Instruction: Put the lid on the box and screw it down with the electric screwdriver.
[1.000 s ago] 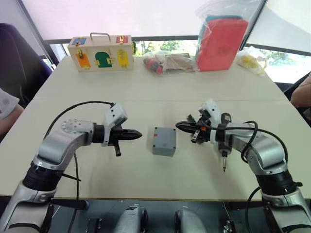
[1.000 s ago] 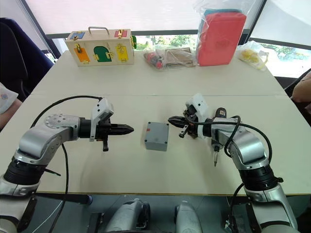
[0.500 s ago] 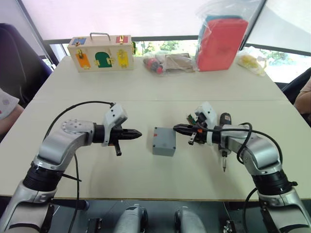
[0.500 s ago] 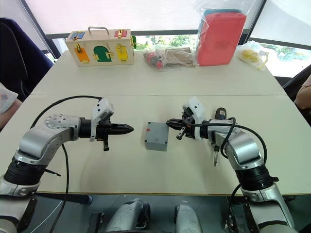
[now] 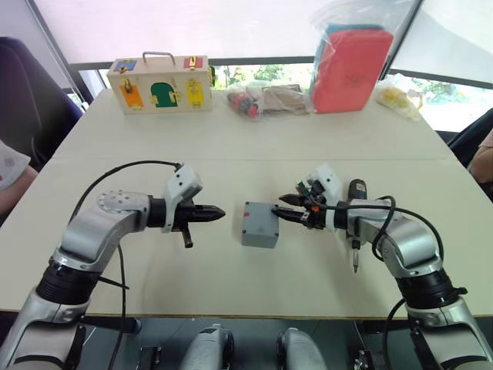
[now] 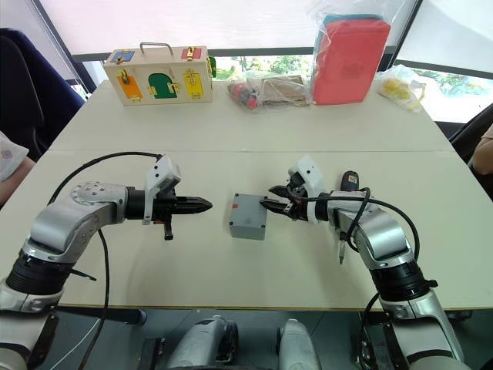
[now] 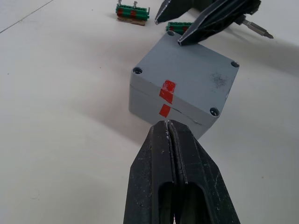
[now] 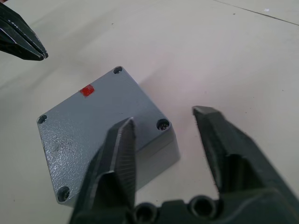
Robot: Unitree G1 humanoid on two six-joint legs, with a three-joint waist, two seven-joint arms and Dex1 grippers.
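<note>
Over the last second the right gripper (image 5: 286,210) had come down a little from right beside the box (image 5: 259,224) to its corner, fingers spread and holding nothing, one over the lid (image 7: 196,74). The left gripper (image 5: 217,213) had stayed put beside the box, pinched shut and empty. The lid already sat on the box; the screwdriver (image 5: 355,224) lay unheld by the right forearm, so screwing remained.

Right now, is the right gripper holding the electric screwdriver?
No. The right gripper is open and empty over the lid's corner; the electric screwdriver lies on the table.
</note>
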